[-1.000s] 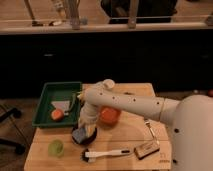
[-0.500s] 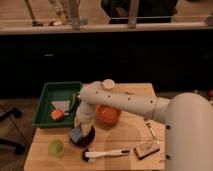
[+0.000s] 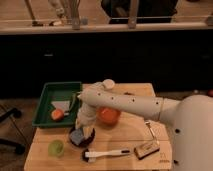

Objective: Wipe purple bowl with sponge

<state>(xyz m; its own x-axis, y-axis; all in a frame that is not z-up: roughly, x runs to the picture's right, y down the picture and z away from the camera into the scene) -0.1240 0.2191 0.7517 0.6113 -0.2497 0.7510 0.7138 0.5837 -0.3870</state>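
Note:
The purple bowl (image 3: 90, 142) is a small, very dark bowl at the front left of the wooden table. My gripper (image 3: 84, 131) slants down into it, at the end of the white arm that reaches in from the right. It is shut on the blue-grey sponge (image 3: 77, 135), which rests on the left inner side of the bowl. The gripper hides much of the bowl's inside.
A bright orange bowl (image 3: 110, 115) stands just behind and to the right of the dark bowl. A light-green cup (image 3: 56, 147) is to its left. A white-handled brush (image 3: 106, 153) and a brown-and-white block (image 3: 147, 148) lie in front. A green tray (image 3: 44, 109) holds an orange item.
My gripper has moved only slightly and is still in the dark bowl. The bowl has shifted slightly left. Nothing else on the table has moved.

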